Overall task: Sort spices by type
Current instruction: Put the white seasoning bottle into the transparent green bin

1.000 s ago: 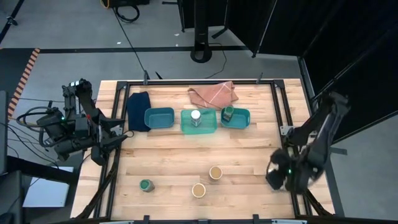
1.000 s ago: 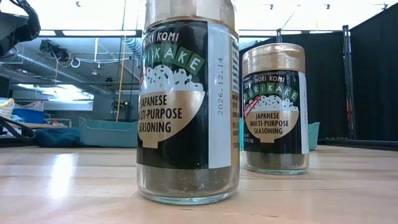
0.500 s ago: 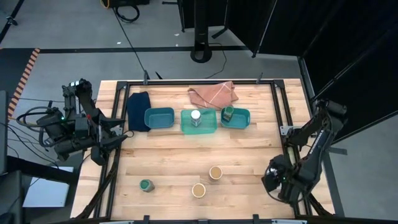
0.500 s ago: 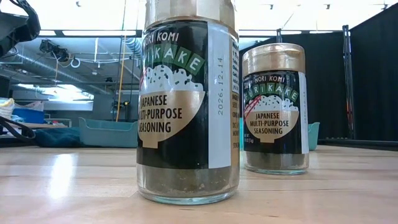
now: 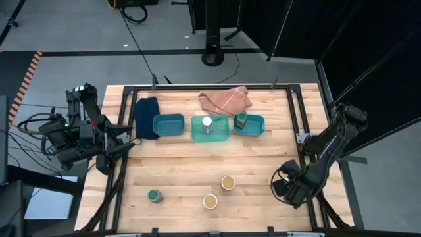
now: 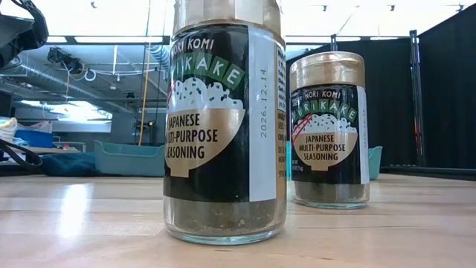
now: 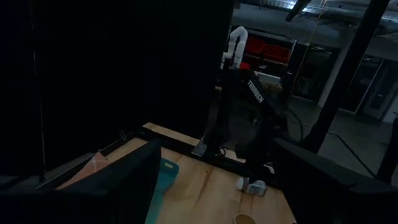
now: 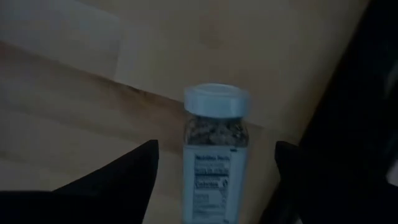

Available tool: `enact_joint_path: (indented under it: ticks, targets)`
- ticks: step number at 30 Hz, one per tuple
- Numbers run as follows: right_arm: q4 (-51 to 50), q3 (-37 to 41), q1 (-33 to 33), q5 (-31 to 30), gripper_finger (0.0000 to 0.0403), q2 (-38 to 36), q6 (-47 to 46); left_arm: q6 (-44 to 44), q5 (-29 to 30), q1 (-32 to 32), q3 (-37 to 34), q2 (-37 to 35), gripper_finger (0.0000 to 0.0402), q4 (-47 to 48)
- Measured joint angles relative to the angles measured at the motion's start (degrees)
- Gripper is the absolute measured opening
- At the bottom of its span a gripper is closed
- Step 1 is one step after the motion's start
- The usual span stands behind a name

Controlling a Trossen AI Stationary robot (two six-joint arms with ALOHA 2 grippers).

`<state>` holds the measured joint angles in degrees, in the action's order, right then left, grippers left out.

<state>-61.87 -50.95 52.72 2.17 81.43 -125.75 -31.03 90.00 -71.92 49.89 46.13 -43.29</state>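
The right arm (image 5: pixel 329 148) has swung inward from the tabletop's (image 5: pixel 177 164) right edge since the earlier frames; its gripper (image 5: pixel 284 189) now hangs over the near right corner region, closer to the tan-lidded jars. Its jaws have spread wide and stand open around, but not touching, a white-lidded jar (image 8: pixel 214 155) lying on its side on the wood. The left arm (image 5: pixel 85 135) is unchanged at the left edge, gripper (image 5: pixel 129 139) partly open and holding nothing.

Along the far edge lie a pink cloth (image 5: pixel 225 99) and a dark blue cloth (image 5: pixel 146 117). In front of them stand three teal trays: the left tray (image 5: pixel 168 125) holds nothing, the middle tray (image 5: pixel 210 130) holds a white-lidded jar (image 5: pixel 207 123), and the right tray (image 5: pixel 248 124) holds a green-lidded jar (image 5: pixel 241 119).

Near the front edge stand a second green-lidded jar (image 5: pixel 154 195) and two tan-lidded jars (image 5: pixel 228 182) (image 5: pixel 210 201), well apart from the trays.

In the low view, the tan-lidded jars block most of the scene. Labels read "NORI KOMI FURIKAKE JAPANESE MULTI-PURPOSE SEASONING"; the nearer jar is dated "2026.12.14".
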Motion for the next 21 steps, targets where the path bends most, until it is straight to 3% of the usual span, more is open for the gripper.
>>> enact_joint_path:
  ticks: [13, 17, 21]
  targets:
    - [16.89, 12.55, -2.56, 0.96, 0.0315, 0.02, 1.36, -0.07, 0.0, 0.0, 0.0, 0.0, 0.0308, 0.0]
    - [20.62, 14.86, -3.96, 3.12, 0.0277, -0.13, 1.26, -0.09, 0.01, 0.0, 0.0, -0.01, 0.0308, 0.0]
    - [20.59, 15.21, -5.02, 5.03, 0.021, -0.12, 1.4, -0.14, 0.02, 0.0, 0.0, -0.01, 0.0308, 0.0]
